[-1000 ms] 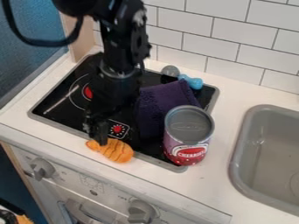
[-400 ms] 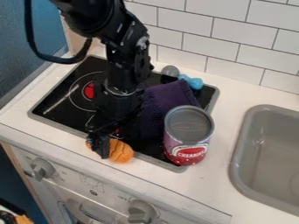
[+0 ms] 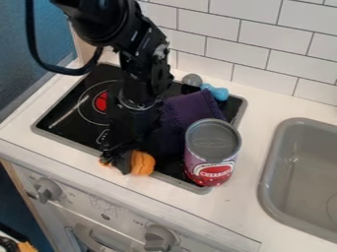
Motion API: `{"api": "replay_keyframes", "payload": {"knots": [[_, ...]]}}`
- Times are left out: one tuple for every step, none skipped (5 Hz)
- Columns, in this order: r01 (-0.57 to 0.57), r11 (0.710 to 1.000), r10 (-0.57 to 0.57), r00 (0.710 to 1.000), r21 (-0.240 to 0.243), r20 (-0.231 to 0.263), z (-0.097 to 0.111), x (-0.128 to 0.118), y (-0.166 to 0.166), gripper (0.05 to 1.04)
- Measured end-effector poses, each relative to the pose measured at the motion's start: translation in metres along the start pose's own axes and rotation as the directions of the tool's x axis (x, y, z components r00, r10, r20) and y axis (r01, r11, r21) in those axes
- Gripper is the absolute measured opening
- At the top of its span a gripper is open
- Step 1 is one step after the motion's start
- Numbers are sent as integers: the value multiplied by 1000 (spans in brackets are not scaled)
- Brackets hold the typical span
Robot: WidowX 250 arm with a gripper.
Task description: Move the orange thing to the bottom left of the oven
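Where the claw [image 3: 120, 163] covers the middle of the orange roll [image 3: 142, 163], at the stovetop's [image 3: 62, 120] front edge, wide or narrow: cannot tell. Purple cloth [image 3: 187, 109] behind, to the right; can [image 3: 212, 142] beyond; sink [image 3: 264, 189] far right.

Cloth [image 3: 191, 107] on stove [image 3: 74, 120] — can [image 3: 212, 140] between cloth and sink [image 3: 264, 179].

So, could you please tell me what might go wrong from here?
The gripper is right at the orange thing near the front edge of the counter, so a slip could send it over. The arm hangs close to the purple cloth and might drag it, perhaps nudging the can beside it.
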State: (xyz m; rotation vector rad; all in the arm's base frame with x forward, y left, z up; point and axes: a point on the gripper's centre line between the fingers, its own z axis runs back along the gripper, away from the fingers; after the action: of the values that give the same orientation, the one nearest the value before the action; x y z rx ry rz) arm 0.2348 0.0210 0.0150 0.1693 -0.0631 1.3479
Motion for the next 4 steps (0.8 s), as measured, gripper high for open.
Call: {"api": "replay_keyframes", "payload": {"knots": [[-2, 1000, 2, 1000, -3, 1, 1, 0, 0, 406], [7, 1000, -7, 1000, 10, 5, 4, 0, 6, 404], [-14, 999, 15, 1000, -41, 21, 30, 11, 6, 404], [-97, 993, 99, 995, -66, 25, 45, 36, 3, 403]]}}
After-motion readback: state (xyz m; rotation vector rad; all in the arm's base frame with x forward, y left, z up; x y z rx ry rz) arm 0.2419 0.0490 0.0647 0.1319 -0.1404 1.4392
